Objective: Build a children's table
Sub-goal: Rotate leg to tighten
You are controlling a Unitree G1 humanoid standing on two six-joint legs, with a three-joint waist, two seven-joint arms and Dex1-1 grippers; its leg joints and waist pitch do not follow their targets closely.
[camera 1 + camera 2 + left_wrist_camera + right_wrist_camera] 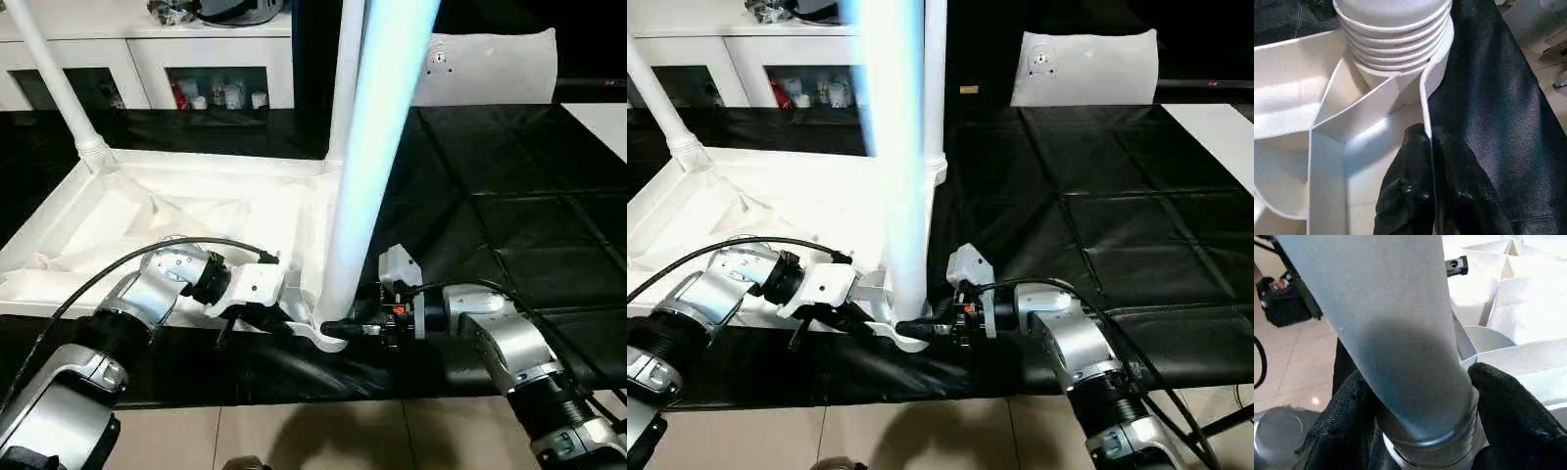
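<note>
Silver forearms are seen low over the black-covered work table. A rib of the upturned tabletop is pinched by the clenched left gripper. The near corner leg, upright, is grasped by the right gripper, apparently just above its socket. A white cabinet stands behind.

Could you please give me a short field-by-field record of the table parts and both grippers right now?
tabletop: upside down on the black work table, ribbed underside up
legs standing in sockets: three; near leg, far legs and
left gripper: shut on the tabletop's edge wall beside the near corner socket
right gripper: one finger on each side of the near leg's base, just above the socket
background: white glass-door cabinet
</note>
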